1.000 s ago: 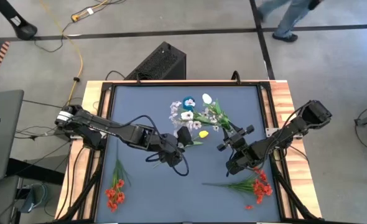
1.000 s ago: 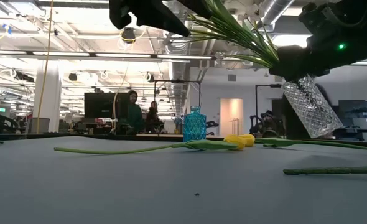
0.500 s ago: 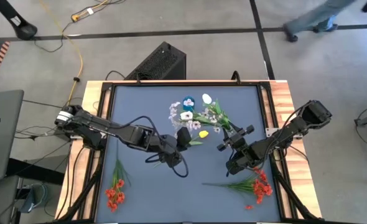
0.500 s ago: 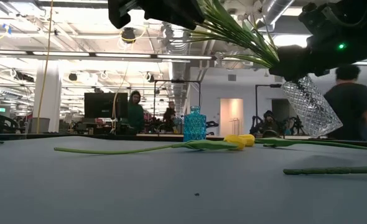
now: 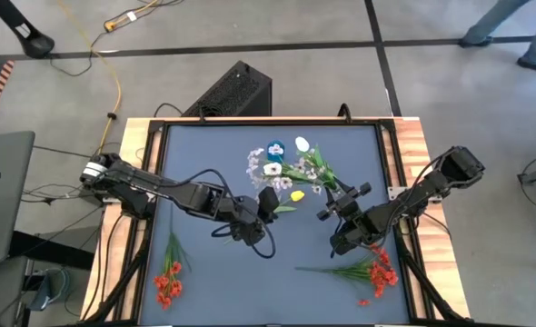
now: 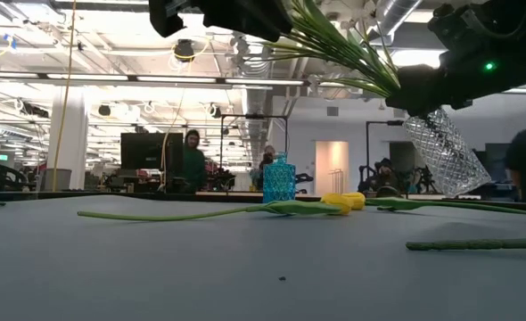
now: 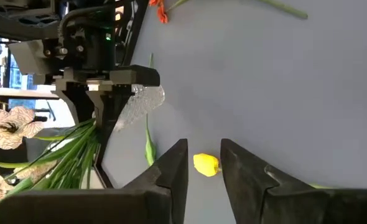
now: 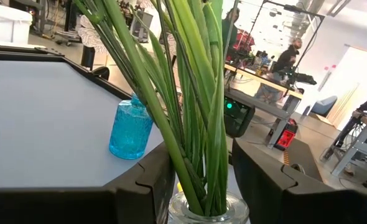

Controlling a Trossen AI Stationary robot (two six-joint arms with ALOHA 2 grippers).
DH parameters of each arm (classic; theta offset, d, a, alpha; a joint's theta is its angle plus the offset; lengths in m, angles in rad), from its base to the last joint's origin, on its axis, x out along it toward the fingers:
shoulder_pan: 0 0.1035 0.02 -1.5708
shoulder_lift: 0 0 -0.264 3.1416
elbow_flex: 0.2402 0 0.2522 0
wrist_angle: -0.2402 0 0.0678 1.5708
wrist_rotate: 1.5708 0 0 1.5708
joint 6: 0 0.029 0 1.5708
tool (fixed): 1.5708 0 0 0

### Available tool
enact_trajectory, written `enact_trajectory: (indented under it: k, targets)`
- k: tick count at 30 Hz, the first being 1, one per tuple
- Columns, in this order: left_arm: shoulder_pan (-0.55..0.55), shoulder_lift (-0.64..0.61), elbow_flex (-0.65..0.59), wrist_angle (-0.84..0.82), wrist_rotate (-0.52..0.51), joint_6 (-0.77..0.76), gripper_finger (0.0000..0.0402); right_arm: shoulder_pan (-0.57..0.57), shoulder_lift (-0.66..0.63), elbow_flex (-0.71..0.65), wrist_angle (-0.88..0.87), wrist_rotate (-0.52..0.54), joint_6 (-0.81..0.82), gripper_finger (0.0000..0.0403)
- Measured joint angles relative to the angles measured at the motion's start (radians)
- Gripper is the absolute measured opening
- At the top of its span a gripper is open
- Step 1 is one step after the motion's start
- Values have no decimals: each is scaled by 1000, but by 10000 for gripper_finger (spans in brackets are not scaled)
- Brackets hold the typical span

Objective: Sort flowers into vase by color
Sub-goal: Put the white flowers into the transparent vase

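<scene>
A clear cut-glass vase (image 6: 446, 152) is held tilted in the right jaws, lifted off the worktop (image 5: 223, 282). The fingers (image 8: 267, 180) are seen closed on either side of its rim. A bundle of green stems (image 8: 190, 93) is carried in this vase and slants away from the right jaws towards the left jaws, ending in white and lilac blossoms (image 5: 286, 168). The left jaws are held above the worktop just beside these stems, set to a narrow gap with nothing seen between them. Below and just beyond the left jaws, a yellow tulip (image 7: 206, 164) is laid flat on the worktop. Farther beyond both jaws, a small blue vase (image 6: 279, 181) is stood upright. One red flower cluster (image 5: 168, 277) is laid well to the near side of the left jaws, and another (image 5: 377, 271) to the near side of the right jaws. A person is seen in the room beyond.
</scene>
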Motion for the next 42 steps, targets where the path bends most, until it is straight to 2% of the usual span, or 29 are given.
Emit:
enact_trajectory:
  k: [11, 25, 35, 42]
  targets:
    - [0, 0, 0, 0, -1, -48, 143, 0, 0, 0, 1, -1, 0, 176]
    - [2, 0, 0, -1, 5, -112, 146, 19, 11, 2, 89, -1, 10, 176]
    - [-4, 0, 0, 3, 64, -114, 144, 23, 123, 2, 118, -1, 188, 170]
    - [-4, 0, 0, 27, 130, -152, 145, 16, 213, 40, 187, 22, 119, 172]
